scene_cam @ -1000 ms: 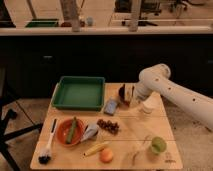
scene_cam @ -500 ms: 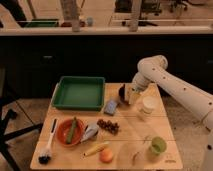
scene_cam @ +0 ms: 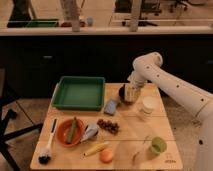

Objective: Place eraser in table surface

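Camera view has the pincer [scene_cam: 131, 93] low over the far right part of the desk [scene_cam: 127, 137], just above a dark round thing [scene_cam: 123, 95]; whether it is wide, narrow or holding anything I cannot tell. The pale plank desk spreads beneath it toward 6 o'clock. A blue-grey block [scene_cam: 111, 106] lies on the desk at 8 o'clock from the pincer, just beside the green tray [scene_cam: 80, 93].

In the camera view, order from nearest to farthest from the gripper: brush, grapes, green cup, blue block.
The gripper hangs over the table surface, far side.
1. Blue block, just left.
2. Grapes, centre.
3. Green cup, front right.
4. Brush, front left.
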`<state>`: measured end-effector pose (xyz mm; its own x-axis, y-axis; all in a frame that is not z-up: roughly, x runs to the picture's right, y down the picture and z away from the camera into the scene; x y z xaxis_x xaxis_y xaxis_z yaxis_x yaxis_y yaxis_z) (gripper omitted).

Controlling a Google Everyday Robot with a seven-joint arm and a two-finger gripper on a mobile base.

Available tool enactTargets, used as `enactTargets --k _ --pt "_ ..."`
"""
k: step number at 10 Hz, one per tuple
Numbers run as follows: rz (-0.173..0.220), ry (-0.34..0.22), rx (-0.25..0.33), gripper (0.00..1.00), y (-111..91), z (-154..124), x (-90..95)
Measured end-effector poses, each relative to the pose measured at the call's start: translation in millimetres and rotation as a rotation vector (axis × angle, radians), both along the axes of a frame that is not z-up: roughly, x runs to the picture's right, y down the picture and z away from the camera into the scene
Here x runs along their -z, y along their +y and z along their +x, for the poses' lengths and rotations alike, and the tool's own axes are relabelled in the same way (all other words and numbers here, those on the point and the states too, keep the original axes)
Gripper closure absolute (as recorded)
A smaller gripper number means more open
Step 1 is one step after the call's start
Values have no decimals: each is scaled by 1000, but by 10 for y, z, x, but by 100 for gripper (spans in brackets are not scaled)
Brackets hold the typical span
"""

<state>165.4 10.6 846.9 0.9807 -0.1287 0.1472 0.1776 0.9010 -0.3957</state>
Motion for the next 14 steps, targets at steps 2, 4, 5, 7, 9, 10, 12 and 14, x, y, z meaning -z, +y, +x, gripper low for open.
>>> enactTargets --k 2,4,5,7,9,10,12,14 --pt "95 66 153 20 23 -44 -100" --pt "155 96 233 20 -14 -123 -196" --pt "178 101 261 20 -39 -131 -230" --pt "213 91 303 20 -102 -137 -276" --pt "237 65 355 20 -174 -148 -309" --pt "238 49 376 20 -202 -151 -313" --pt "223 -7 414 20 -261 -139 -314" --pt "192 -66 442 20 -294 -95 -321"
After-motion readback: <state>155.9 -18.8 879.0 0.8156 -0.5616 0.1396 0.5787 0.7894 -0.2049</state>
